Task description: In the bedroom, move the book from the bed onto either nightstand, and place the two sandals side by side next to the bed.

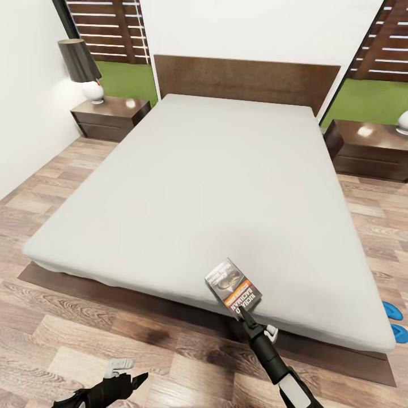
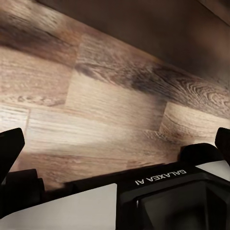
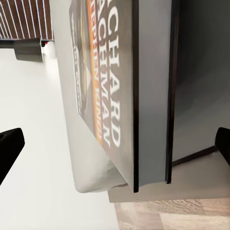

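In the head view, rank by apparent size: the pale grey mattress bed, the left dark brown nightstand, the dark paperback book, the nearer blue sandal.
1. Pale grey mattress bed
2. Left dark brown nightstand
3. Dark paperback book, though nearer the camera
4. Blue sandal, cut off at the frame edge, so unsure

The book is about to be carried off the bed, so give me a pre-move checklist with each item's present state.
1. Right gripper at the book: ok, the book stands tilted up at its tip, at the mattress's near edge.
2. Grip firmly closed on the book: cannot tell; in the right wrist view the book lies between the spread fingertips, contact hidden.
3. Right nightstand has free room on top: ok, glossy bare surface, one white object at its far edge.
4. Left nightstand as alternative: ok, though a lamp takes part of it.
5. Left gripper out of the way: ok, low over the floor.
6. Sandals placed: not ok, partly hidden past the bed's corner.
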You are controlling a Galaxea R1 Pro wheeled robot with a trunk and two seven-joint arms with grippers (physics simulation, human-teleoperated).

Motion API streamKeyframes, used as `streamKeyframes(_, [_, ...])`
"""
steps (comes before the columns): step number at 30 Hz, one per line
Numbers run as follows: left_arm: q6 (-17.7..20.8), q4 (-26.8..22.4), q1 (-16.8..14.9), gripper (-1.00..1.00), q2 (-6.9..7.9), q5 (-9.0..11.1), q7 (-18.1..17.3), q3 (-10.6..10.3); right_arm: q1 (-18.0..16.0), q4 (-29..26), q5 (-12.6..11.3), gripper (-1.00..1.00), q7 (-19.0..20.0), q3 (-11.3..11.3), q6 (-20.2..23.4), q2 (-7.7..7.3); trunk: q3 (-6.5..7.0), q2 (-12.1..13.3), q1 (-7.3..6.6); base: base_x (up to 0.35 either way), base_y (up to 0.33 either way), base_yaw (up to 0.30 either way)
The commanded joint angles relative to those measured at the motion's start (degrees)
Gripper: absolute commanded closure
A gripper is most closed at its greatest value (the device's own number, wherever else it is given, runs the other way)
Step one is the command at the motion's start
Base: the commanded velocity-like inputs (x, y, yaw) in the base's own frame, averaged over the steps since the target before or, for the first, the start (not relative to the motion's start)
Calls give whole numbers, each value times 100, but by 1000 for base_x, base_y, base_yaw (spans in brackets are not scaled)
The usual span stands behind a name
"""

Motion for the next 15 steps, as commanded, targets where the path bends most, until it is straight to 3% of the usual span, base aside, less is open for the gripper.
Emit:
streamKeyframes(1, [55, -4, -1, -100, 2, 59, -18, -2, -2, 1, -37, -100, 19, -14, 60, 3, -3, -1, 0, 135, 0, 0])
streamKeyframes(15, [58, -1, -1, -100, 2, 59, -17, 0, -2, 1, -37, -100, 21, -13, 60, 3, -3, -1, 0, 35, 0, 0])
